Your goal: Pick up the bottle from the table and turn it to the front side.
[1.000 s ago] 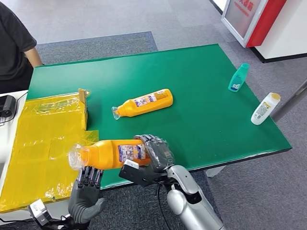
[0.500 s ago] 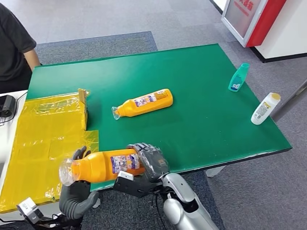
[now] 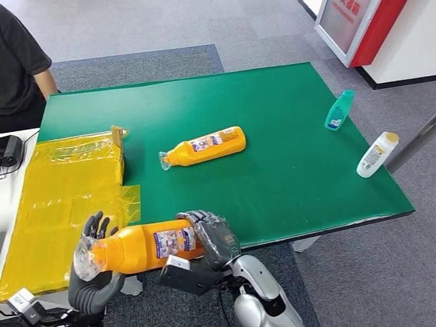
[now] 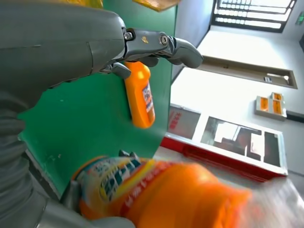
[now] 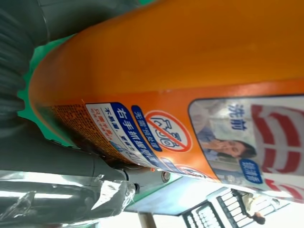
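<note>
My right hand (image 3: 213, 238) grips an orange bottle (image 3: 139, 246) by its base end and holds it lying sideways off the table's near edge, clear cap to the left. Its printed label (image 5: 201, 137) lies close up in the right wrist view. My left hand (image 3: 90, 289) sits under and behind the bottle's neck, fingers (image 4: 172, 45) stretched out and apart, not closed on it. The held bottle (image 4: 161, 194) is blurred in the left wrist view. A second orange bottle (image 3: 206, 146) lies on its side mid-table.
A green table (image 3: 288, 157) carries a yellow plastic sheet (image 3: 56, 197) at its left end, a teal bottle (image 3: 338, 110) and a white bottle (image 3: 377, 154) at its right edge. A person (image 3: 20, 68) sits at the far left. A red and white stand (image 3: 360, 27) is far right.
My right hand has carried the bottle leftward and nearer to me. My left hand has moved to the left, its fingers now behind the bottle's neck.
</note>
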You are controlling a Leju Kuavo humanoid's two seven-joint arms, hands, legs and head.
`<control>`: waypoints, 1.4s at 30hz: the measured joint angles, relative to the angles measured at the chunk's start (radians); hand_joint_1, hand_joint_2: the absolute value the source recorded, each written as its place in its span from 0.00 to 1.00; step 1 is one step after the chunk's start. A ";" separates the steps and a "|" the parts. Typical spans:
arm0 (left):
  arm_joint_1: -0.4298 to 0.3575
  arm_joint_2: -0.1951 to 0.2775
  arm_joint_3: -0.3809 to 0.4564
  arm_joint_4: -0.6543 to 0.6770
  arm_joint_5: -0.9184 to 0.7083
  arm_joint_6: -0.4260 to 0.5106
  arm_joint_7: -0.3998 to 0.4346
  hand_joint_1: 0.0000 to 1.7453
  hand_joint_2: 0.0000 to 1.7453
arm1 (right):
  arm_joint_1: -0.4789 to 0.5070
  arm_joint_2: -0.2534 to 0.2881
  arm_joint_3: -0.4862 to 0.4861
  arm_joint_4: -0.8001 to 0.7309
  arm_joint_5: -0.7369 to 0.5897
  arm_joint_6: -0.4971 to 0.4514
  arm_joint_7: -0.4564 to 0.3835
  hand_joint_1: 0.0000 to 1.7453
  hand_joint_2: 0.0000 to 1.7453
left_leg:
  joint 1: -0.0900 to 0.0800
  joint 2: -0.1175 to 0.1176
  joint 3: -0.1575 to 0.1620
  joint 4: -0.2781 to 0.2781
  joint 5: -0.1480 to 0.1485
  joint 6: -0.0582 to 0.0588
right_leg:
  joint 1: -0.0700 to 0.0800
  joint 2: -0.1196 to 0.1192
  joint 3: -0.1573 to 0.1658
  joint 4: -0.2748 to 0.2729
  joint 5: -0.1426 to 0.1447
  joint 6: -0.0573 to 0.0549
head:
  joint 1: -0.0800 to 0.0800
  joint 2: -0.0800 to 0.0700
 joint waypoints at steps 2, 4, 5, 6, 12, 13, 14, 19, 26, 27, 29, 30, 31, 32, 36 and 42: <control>0.013 -0.003 0.019 -0.004 -0.032 -0.016 0.003 0.00 1.00 | 0.016 -0.011 0.017 -0.006 -0.010 -0.014 -0.011 1.00 1.00 | 0.000 0.000 0.000 0.000 0.000 0.000 | 0.000 0.000 0.000 0.000 0.000 0.000 | 0.000 0.000; 0.019 -0.002 0.023 -0.006 -0.093 -0.017 -0.003 0.00 1.00 | 0.017 -0.020 0.032 -0.009 -0.019 -0.016 -0.011 1.00 1.00 | 0.000 0.000 0.000 0.000 -0.001 0.000 | 0.000 0.000 0.000 0.000 0.000 0.000 | 0.000 0.000; 0.021 0.000 0.021 -0.007 -0.123 -0.014 -0.009 0.00 1.00 | 0.012 -0.022 0.039 -0.010 -0.021 -0.009 -0.005 1.00 1.00 | 0.000 0.000 0.000 0.000 -0.001 0.000 | 0.000 0.000 0.000 0.000 0.000 0.000 | 0.000 0.000; 0.021 0.002 0.016 -0.007 -0.147 -0.009 -0.017 0.00 1.00 | 0.003 -0.023 0.047 -0.011 -0.023 0.004 0.003 1.00 1.00 | 0.000 0.000 0.000 0.000 -0.001 0.000 | 0.000 0.000 0.000 0.000 0.000 0.000 | 0.000 0.000; 0.002 0.035 -0.048 -0.007 -0.166 0.016 -0.047 0.00 1.00 | -0.058 -0.018 0.086 0.002 -0.023 0.060 0.028 1.00 1.00 | 0.000 0.000 0.000 0.000 0.001 -0.001 | 0.000 0.000 0.000 0.000 0.001 0.000 | 0.000 0.000; -0.001 0.044 -0.060 -0.007 -0.165 0.018 -0.051 0.00 1.00 | -0.063 -0.018 0.092 0.008 -0.022 0.061 0.028 1.00 1.00 | 0.000 0.000 0.000 0.000 0.001 -0.001 | 0.000 0.000 0.000 0.000 0.001 0.000 | 0.000 0.000; -0.003 0.053 -0.072 -0.007 -0.163 0.019 -0.055 0.00 1.00 | -0.067 -0.018 0.098 0.014 -0.022 0.062 0.028 1.00 1.00 | 0.000 0.000 0.000 0.000 0.001 -0.001 | 0.000 0.000 0.000 0.000 0.001 0.000 | 0.000 0.000; -0.017 0.116 -0.144 -0.004 -0.142 0.005 -0.100 0.00 1.00 | -0.100 -0.018 0.123 0.061 -0.026 0.058 0.027 1.00 1.00 | 0.000 0.000 0.000 0.000 0.001 -0.001 | 0.000 0.000 0.000 0.000 0.001 0.000 | 0.000 0.000; -0.032 0.178 -0.205 0.002 -0.126 0.049 -0.119 0.99 1.00 | -0.134 -0.016 0.132 0.121 -0.038 0.046 0.030 1.00 1.00 | 0.000 0.000 0.000 0.000 0.001 -0.001 | 0.000 0.000 0.000 0.000 0.001 0.000 | 0.000 0.000; -0.032 0.180 -0.206 0.003 -0.128 0.060 -0.114 1.00 1.00 | -0.135 -0.016 0.131 0.124 -0.038 0.045 0.032 1.00 1.00 | 0.000 0.000 0.000 0.000 0.001 -0.001 | 0.000 0.000 0.000 0.000 0.001 0.000 | 0.000 0.000; -0.032 0.183 -0.206 0.003 -0.137 0.083 -0.102 1.00 1.00 | -0.135 -0.015 0.130 0.129 -0.038 0.043 0.037 1.00 1.00 | 0.000 0.000 0.000 0.000 0.001 -0.001 | 0.000 0.000 0.000 0.000 0.001 0.000 | 0.000 0.000; -0.032 0.184 -0.206 0.003 -0.143 0.094 -0.097 1.00 1.00 | -0.135 -0.015 0.129 0.131 -0.037 0.043 0.039 1.00 1.00 | 0.000 0.000 0.000 0.000 0.001 -0.001 | 0.000 0.000 0.000 0.000 0.001 0.000 | 0.000 0.000; -0.033 0.184 -0.206 0.002 -0.149 0.103 -0.093 1.00 1.00 | -0.134 -0.015 0.127 0.132 -0.036 0.042 0.040 1.00 1.00 | 0.000 0.000 0.000 0.000 0.001 -0.001 | 0.000 0.000 0.000 0.000 0.001 0.000 | 0.000 0.000; -0.033 0.184 -0.205 0.002 -0.155 0.111 -0.090 1.00 1.00 | -0.134 -0.015 0.126 0.133 -0.035 0.042 0.042 1.00 1.00 | 0.000 0.000 0.000 0.000 0.001 -0.001 | 0.000 0.000 -0.001 0.000 0.001 0.000 | 0.000 0.000; -0.034 0.184 -0.204 0.002 -0.164 0.125 -0.087 1.00 1.00 | -0.131 -0.015 0.125 0.134 -0.029 0.042 0.043 1.00 1.00 | 0.000 0.000 0.000 0.000 0.001 -0.001 | 0.000 0.000 -0.001 0.000 0.001 0.000 | 0.000 0.000; -0.035 0.184 -0.203 0.002 -0.165 0.129 -0.085 1.00 1.00 | -0.129 -0.015 0.125 0.135 -0.027 0.041 0.043 1.00 1.00 | 0.000 0.000 0.000 0.000 0.001 -0.001 | 0.000 0.000 -0.001 0.000 0.001 -0.001 | 0.000 0.000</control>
